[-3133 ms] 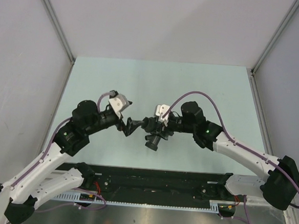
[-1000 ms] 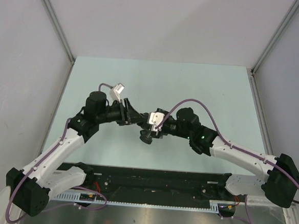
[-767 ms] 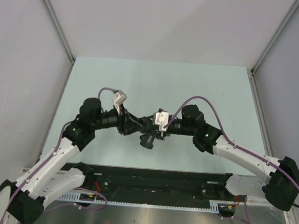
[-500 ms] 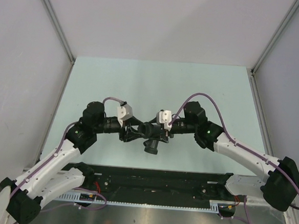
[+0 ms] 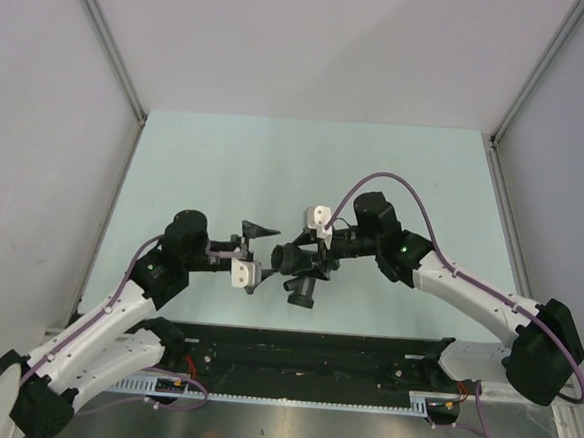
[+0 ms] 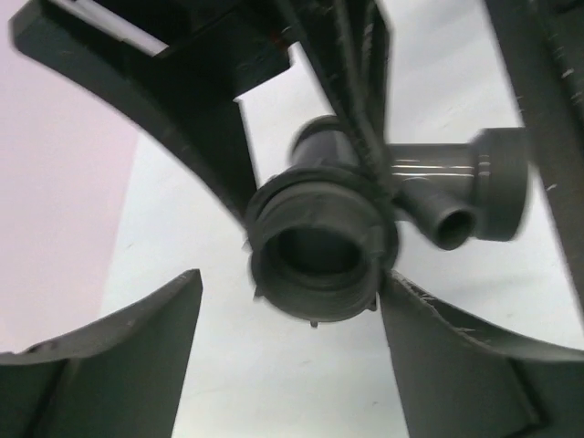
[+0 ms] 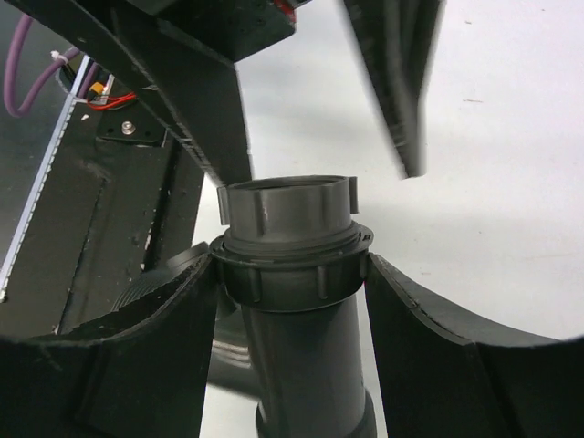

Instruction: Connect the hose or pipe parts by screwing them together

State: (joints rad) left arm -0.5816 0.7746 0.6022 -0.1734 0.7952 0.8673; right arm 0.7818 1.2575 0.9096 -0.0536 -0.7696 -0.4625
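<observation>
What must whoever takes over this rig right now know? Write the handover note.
Left pincer: open, fingers either side of the collar, no grip.
Right pincer: shut on the Y fitting, just behind the collar.
Done: the collar sits on the fitting's end.
Left: how tight it is cannot be told. Probably close the left pincer on the collar and turn it until it is snug.

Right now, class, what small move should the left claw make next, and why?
Probably close the left claw onto the collar to screw it on. It stands open on either side of the collar, not touching, while the right claw grips the Y fitting behind it.
</observation>
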